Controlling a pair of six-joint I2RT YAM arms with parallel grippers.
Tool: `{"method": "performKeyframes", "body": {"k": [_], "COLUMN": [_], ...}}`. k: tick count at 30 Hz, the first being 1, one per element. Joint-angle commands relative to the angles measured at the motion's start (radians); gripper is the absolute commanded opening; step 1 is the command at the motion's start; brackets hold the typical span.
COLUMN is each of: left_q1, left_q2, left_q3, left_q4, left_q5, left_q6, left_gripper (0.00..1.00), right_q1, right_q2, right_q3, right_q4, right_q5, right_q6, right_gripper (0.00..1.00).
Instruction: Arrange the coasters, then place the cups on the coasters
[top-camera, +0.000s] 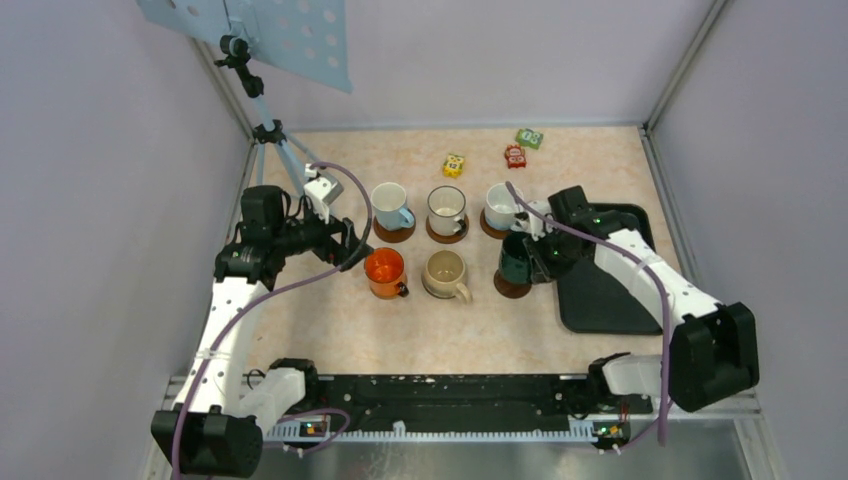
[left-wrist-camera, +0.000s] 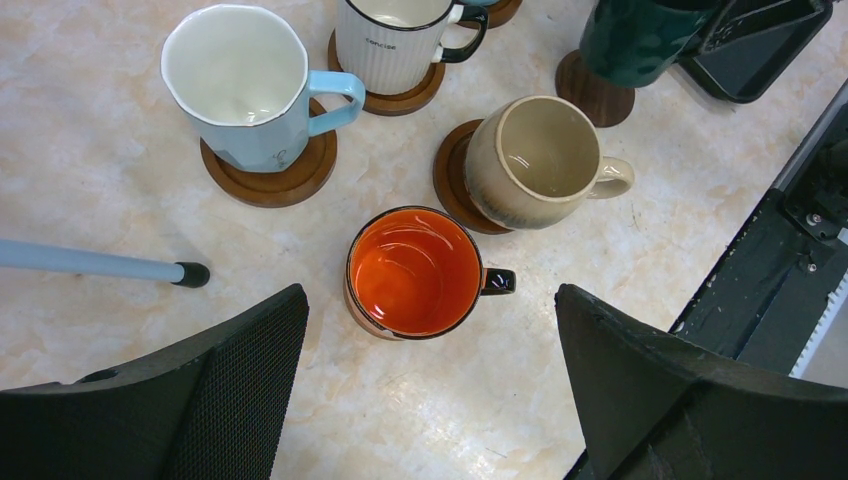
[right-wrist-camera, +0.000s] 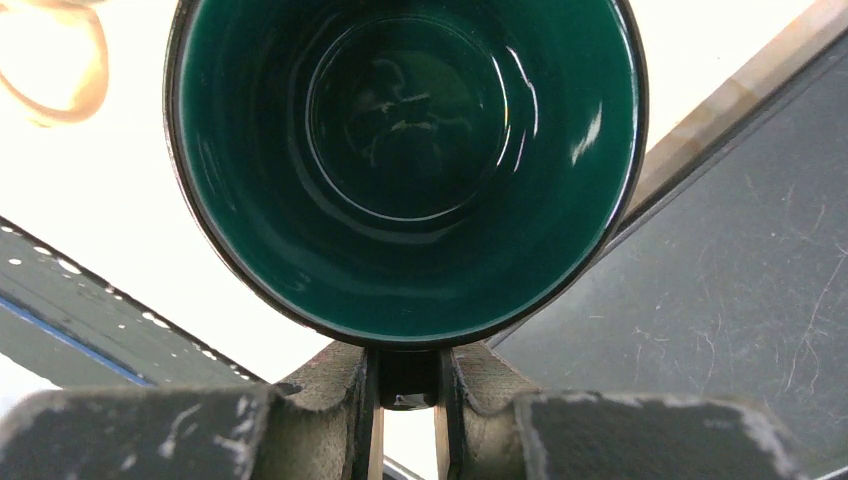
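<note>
While the left gripper (left-wrist-camera: 430, 310) gapes above the orange mug (left-wrist-camera: 412, 270), the right gripper (right-wrist-camera: 408, 375) clamps the green mug (right-wrist-camera: 405, 160) by its handle
It seems tilted over its coaster (top-camera: 512, 289)

My top camera looks down from high on the six o'clock side. My left wrist camera faces down, fairly near. The green mug (left-wrist-camera: 640, 45) at its one o'clock fills my right wrist view.

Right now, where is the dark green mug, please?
Top view: the dark green mug is right of the beige mug, beside the black tray, in the right gripper.
</note>
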Motion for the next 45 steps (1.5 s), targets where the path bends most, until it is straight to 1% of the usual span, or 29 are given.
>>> {"method": "performKeyframes", "body": {"k": [1, 5, 15, 24, 28, 35, 42, 45], "left_q1": [0.004, 0.004, 0.004, 0.004, 0.004, 0.004, 0.004, 0.004], "left_q2": [-0.013, -0.017, -0.016, -0.009, -0.009, -0.010, -0.005, -0.007], "left_q3": [-0.001, -0.006, -0.006, -0.001, 0.002, 0.002, 0.001, -0.001], "left_q4": [0.043, 0.044, 0.044, 0.046, 0.044, 0.041, 0.043, 0.043], "left_q5": [0.021, 0.015, 0.019, 0.022, 0.022, 0.017, 0.018, 0.015], "left_q6": [-0.005, -0.003, -0.002, -0.003, -0.004, -0.001, 0.001, 0.003], "left_gripper": [0.99, 0.99, 0.99, 0.99, 0.99, 0.99, 0.99, 0.99], "right_q1": [0.048, 0.074, 0.100, 0.105, 0.104, 0.104, 0.107, 0.107], "right_q2": [0.061, 0.105, 0.103, 0.034, 0.063, 0.119, 0.130, 0.144], "right_q3": [0.054, 0.069, 0.047, 0.012, 0.022, 0.035, 0.039, 0.046], "right_q4": [0.000, -0.043, 0.015, 0.079, 0.061, 0.034, 0.023, 0.010], "right_q5": [0.055, 0.057, 0.088, 0.137, 0.109, 0.114, 0.104, 0.095], "right_q6": [-0.038, -0.045, -0.041, -0.051, -0.065, -0.077, -0.084, -0.088], "right_gripper": [0.00, 0.00, 0.00, 0.00, 0.00, 0.00, 0.00, 0.09]}}
